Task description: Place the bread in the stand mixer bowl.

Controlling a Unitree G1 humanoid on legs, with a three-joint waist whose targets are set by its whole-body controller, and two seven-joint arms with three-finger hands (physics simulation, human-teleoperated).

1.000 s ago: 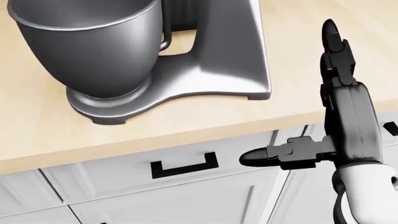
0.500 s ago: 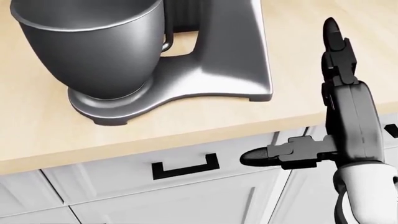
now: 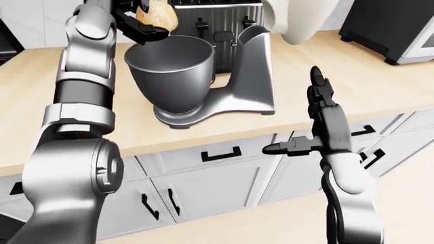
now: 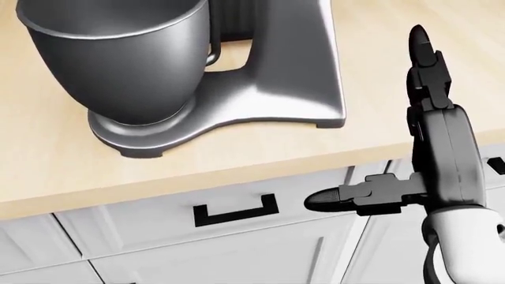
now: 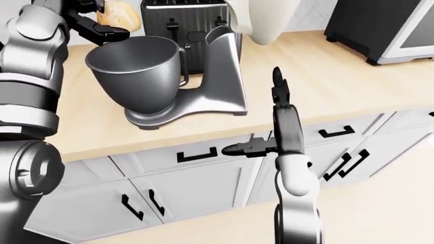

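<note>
The left hand point(image 3: 139, 20) grips the bread point(image 3: 157, 13) just above the bowl point(image 3: 173, 71) rim, so it may fall into the bowl; the right hand point(image 3: 319, 127) is open.

A pale wooden counter point(image 3: 380, 86) carries the stand mixer point(image 3: 224, 86) — toaster point(image 3: 213, 20) just behind it.

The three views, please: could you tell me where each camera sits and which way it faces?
Left-eye view: on the head, facing the counter; left hand holds bread above the bowl, right hand open.
Right-eye view: beside it, nearly the same scene, also showing both arms.
Head view: on the head, looking steeply down at the mixer base; only the right arm shows.
All share bowl and right hand.
</note>
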